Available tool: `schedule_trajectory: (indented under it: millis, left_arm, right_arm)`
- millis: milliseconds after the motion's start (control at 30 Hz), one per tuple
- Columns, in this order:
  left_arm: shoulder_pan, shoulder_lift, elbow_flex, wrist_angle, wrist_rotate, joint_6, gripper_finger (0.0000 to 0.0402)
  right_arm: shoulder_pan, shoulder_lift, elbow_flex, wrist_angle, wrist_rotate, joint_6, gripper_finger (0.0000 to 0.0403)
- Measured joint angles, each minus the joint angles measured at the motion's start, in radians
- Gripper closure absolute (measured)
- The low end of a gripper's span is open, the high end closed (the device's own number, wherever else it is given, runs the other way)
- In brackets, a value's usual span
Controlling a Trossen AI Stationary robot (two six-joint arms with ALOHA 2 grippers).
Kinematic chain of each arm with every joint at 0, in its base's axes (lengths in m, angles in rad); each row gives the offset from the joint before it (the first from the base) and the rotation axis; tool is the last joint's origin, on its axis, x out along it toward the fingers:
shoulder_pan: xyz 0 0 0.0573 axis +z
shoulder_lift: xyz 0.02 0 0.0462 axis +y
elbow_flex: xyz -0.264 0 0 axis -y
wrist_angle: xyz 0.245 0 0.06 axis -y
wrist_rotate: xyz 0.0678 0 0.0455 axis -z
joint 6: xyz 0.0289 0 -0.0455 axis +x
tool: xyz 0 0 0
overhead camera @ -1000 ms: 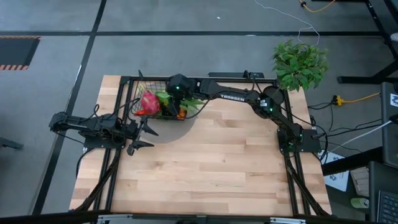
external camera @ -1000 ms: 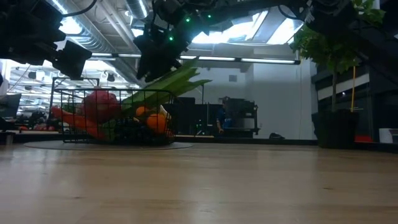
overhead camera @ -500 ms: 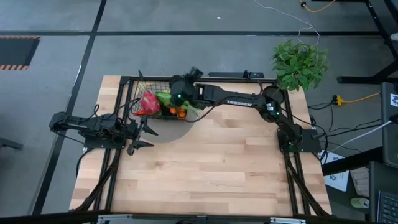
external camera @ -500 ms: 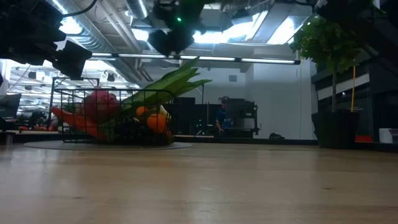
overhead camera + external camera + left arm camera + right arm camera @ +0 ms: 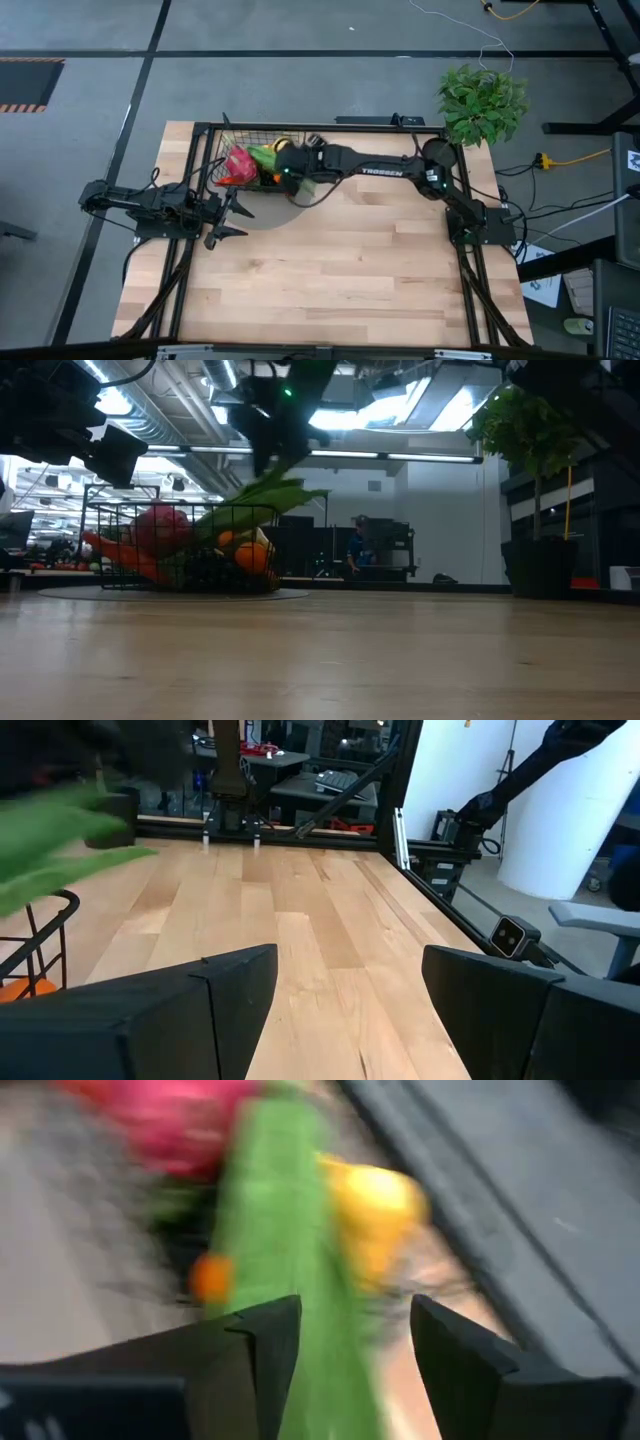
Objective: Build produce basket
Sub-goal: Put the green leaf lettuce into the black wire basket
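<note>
I see the basket (image 5: 247, 160) at the far left corner of the counter (image 5: 330, 260), holding a pink dragon fruit (image 5: 240, 162), oranges (image 5: 250, 557) and other produce. The green leaves (image 5: 262, 498) lean out over its right rim. My right gripper (image 5: 290, 172) is above that rim, its jaws parted with the leaves between them. My left gripper (image 5: 232, 215) is held above the counter just in front of the basket, jaws released.

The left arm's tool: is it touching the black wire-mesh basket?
Apart. The high view shows the left tool over bare wood, a clear gap short of the black wire-mesh basket.
</note>
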Motion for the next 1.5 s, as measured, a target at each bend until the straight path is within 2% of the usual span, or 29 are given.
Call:
schedule_trajectory:
  millis: [100, 167, 267, 400, 467, 533, 600, 667, 733, 833, 1233, 1367, 1500]
  left_arm:
    - [0.000, 0.000, 0.000, 0.000, 0.000, 0.000, 0.0160]
    - [0.000, 0.000, 0.000, 0.000, 0.000, 0.000, 0.0160]
    - [0.000, 0.000, 0.000, 0.000, -0.002, 0.000, 0.0160]
    - [0.000, 0.000, -0.001, 0.000, -0.014, 0.000, 0.0160]
    - [0.000, 0.000, 0.000, 0.000, -0.014, 0.000, 0.0160]
    - [0.000, 0.000, -0.001, 0.000, -0.015, 0.000, 0.0160]
    - [0.000, 0.000, -0.001, 0.000, -0.015, 0.000, 0.0160]
    - [0.000, 0.000, -0.001, 0.000, -0.015, 0.000, 0.0160]
    - [0.000, 0.000, -0.001, 0.000, -0.015, 0.000, 0.0160]
    - [0.000, 0.000, 0.000, 0.000, -0.015, 0.000, 0.0160]
    - [0.000, 0.000, 0.000, 0.000, -0.017, 0.000, 0.0160]
    - [0.000, 0.000, -0.001, 0.000, -0.017, 0.000, 0.0160]
    - [0.000, 0.000, 0.000, 0.000, -0.017, 0.000, 0.0160]
  right_arm:
    - [0.009, 0.001, 0.000, 0.054, -0.141, -0.003, 0.0224]
    - [0.015, 0.008, 0.000, 0.084, -0.165, 0.000, 0.0224]
    - [0.028, 0.014, -0.002, 0.108, -0.113, -0.027, 0.0224]
    - [0.047, 0.007, 0.007, 0.128, 0.051, -0.081, 0.0224]
    - [0.054, 0.004, 0.025, 0.122, 0.094, -0.098, 0.0224]
    - [0.057, -0.007, 0.041, 0.092, 0.074, -0.105, 0.0224]
    - [0.059, -0.021, 0.039, 0.058, -0.004, -0.098, 0.0224]
    - [0.061, -0.023, 0.039, -0.017, -0.082, -0.043, 0.0224]
    - [0.063, -0.023, 0.026, -0.073, -0.109, 0.010, 0.0224]
    - [0.057, -0.023, -0.021, -0.050, -0.109, 0.047, 0.0224]
    - [0.022, -0.020, -0.239, 0.275, -0.108, 0.027, 0.0224]
    - [0.019, -0.020, -0.247, 0.279, -0.111, 0.026, 0.0224]
    - [0.025, -0.019, -0.179, 0.272, -0.111, -0.015, 0.0224]
